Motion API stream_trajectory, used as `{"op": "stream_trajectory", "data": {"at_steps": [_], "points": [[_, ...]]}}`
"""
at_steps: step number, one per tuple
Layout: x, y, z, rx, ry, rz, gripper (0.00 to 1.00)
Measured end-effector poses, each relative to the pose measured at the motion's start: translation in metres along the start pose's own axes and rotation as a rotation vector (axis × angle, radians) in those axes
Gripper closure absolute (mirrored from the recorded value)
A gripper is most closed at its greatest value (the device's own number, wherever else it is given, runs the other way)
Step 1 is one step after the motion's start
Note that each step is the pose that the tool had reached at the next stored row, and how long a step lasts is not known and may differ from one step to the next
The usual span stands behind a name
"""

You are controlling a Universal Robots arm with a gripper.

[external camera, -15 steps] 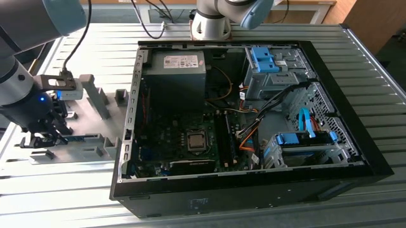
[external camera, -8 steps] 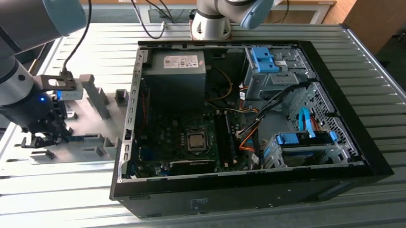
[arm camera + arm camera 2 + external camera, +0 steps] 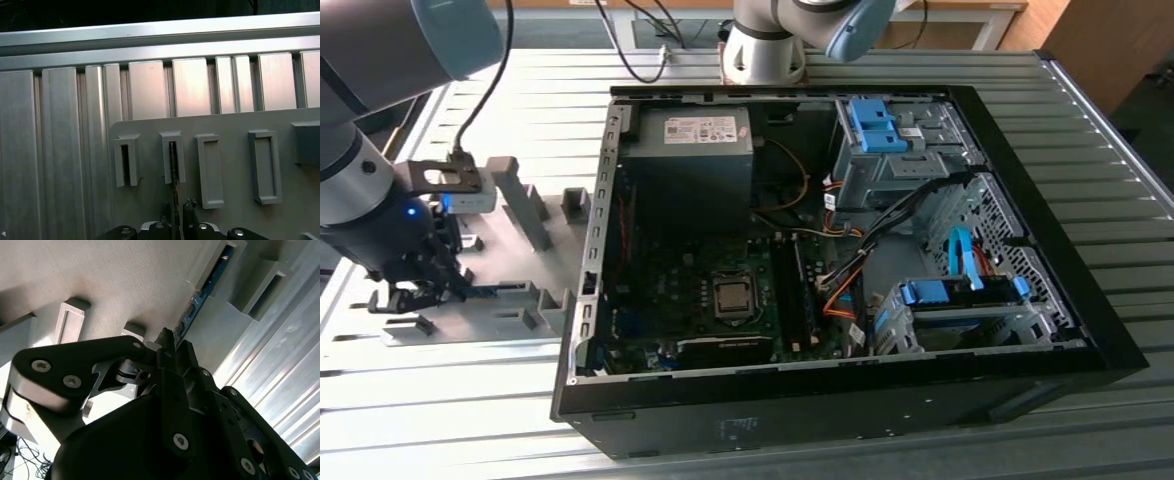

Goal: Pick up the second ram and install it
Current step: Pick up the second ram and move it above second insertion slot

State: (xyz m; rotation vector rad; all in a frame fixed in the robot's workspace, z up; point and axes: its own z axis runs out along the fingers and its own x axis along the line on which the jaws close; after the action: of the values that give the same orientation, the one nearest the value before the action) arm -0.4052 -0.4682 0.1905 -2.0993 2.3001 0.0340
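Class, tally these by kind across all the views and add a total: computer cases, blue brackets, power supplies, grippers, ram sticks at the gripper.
Case: 1
Blue brackets: 2
Power supply: 1
Gripper: 1
Ram: 1
Total: 6
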Motion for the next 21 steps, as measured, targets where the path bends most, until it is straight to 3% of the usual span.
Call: {"op": "stream_trajectory", "data": {"at_steps": [2,3,14,21], "points": [[0.0000,0.0000,0.0002,0.0000,0.0000,0.000,0.76],[0.0000,0.0000,0.0004,0.0001,-0.0001,0.000,0.84],[0.0002,-0.0001,0.0010,0.0000,-0.0002,-0.004,0.86],[0.0003,0.0000,0.0019,-0.0044,-0.0002,-0.123,0.86]]}}
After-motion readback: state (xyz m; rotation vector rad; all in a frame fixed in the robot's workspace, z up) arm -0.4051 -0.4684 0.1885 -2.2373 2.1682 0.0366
